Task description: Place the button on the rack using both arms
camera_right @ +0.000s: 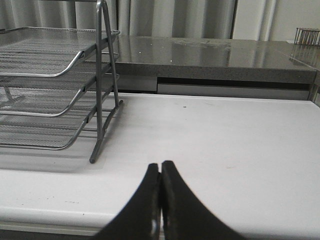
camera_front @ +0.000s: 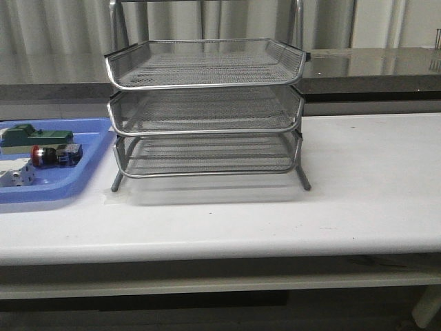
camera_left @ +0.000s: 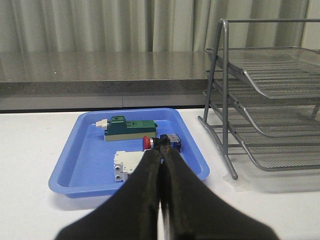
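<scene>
Two tools: my left tool [camera_left: 161,150] and right tool [camera_right: 160,167], both closed, holding nothing.
Button [camera_front: 55,155]: in blue tray [camera_front: 89,138].
Rack [camera_front: 207,110]: on tabletop [camera_front: 372,179].

Closed left gripper [camera_left: 161,152] hovers before button [camera_left: 159,142].

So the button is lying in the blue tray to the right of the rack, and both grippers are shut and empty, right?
One slip: the blue tray holding the button sits left of the rack, as the front view shows. The left gripper and right gripper are indeed shut and empty.
</scene>
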Robot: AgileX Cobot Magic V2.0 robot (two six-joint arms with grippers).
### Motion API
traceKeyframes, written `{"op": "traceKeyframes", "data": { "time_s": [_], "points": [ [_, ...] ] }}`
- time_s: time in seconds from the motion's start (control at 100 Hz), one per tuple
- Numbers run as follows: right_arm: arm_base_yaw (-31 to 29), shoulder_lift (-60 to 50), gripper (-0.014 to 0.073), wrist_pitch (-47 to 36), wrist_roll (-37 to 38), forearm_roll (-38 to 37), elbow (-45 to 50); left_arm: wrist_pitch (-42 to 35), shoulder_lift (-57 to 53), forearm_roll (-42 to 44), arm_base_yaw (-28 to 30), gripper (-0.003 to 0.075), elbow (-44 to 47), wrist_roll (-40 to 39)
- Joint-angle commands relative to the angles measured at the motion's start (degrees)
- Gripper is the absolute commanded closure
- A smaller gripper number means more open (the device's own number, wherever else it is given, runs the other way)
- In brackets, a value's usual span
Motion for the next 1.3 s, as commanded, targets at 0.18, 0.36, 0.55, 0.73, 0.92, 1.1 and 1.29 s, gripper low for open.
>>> {"op": "traceKeyframes", "data": {
  "time_s": [0.18,0.36,0.55,0.73,0.92,1.1,1.29],
  "points": [
    [0.0,-0.3,0.0650,-4.9,-0.3,-0.5,-1.1,-5.0,-1.9,-0.4,-0.5,0.0741,2.6,-0.1],
    [0.0,-0.3,0.0650,-4.9,-0.3,-0.5,-1.1,-5.0,-1.9,-0.4,-0.5,0.0741,2.6,-0.1],
    [0.0,-0.3,0.0650,-4.9,-0.3,-0.5,-1.1,-5.0,-1.9,-0.4,-0.5,0.0741,2.6,-0.1],
    [0.0,-0.3,0.0650,-4.9,-0.3,-0.5,-1.1,-5.0,-1.9,-0.4,-0.5,0.0741,2.6,-0.1],
    [0.0,-0.3,0.0650,-9.8,-0.3,-0.5,-1.1,-5.0,-1.9,-0.4,-0.5,0.0741,2.6,-0.1],
    [0.0,0.0,0.0650,-9.7,-0.3,1.1,-4.1,-5.0,-1.9,-0.4,-0.5,0.0741,2.6,-0.1],
    [0.0,3.0,0.0650,0.5,-0.3,1.5,-13.8,-5.0,-1.9,-0.4,-0.5,0.0741,2.6,-0.1]
  ]
}}
